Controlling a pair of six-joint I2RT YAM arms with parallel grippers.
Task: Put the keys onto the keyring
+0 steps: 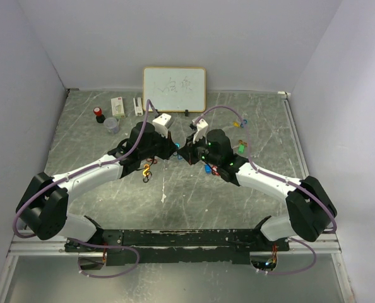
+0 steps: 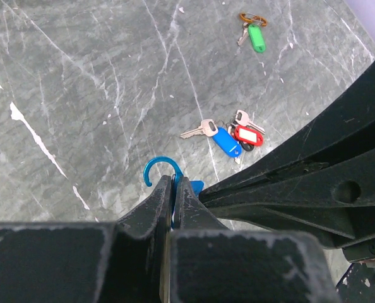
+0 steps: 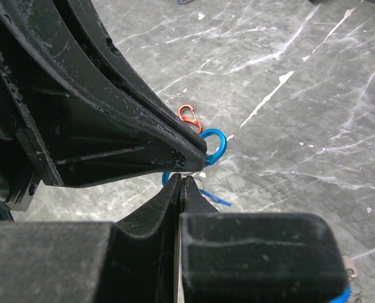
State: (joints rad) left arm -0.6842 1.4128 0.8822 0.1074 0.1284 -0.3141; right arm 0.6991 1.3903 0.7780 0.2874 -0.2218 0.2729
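Grey marbled tabletop [image 1: 175, 202] ringed by white walls, with a whiteboard [image 1: 174, 88] propped at 12 o'clock; its scrawled marks cannot be read. At 10 o'clock stand a red-topped object [image 1: 99, 115], a small clear cup [image 1: 111, 124] and two white boxes [image 1: 117, 104] whose labels are too small to make out.

From the left, the left arm [image 1: 93, 170] reaches in low from its base at 7 o'clock, elbow out, wrist angled towards the table's centre. The left gripper [image 2: 174, 187] is clamped tight on the spine of a blue carabiner keyring [image 3: 221, 146], whose hooked end sticks out past the fingertips. An orange clip [image 3: 187, 115] lies on the table below the left wrist, at about 7 o'clock from the meeting point.

The right arm [image 1: 269, 180] mirrors the pose from 5 o'clock, its gripper [image 3: 181, 182] meeting the left one tip to tip at the centre. Its jaws are pressed together on what looks like a blue key tag [image 2: 196, 185], held right against the keyring, a small metal loop showing beside it.

Other keys lie loose on the table: a blue-tagged [image 2: 228, 140] and a red-tagged [image 2: 247, 136] pair touching each other at 4 o'clock from the grippers, a green-tagged key [image 2: 256, 38] at 3 o'clock, and a yellow tag [image 1: 237, 124] at 2 o'clock.
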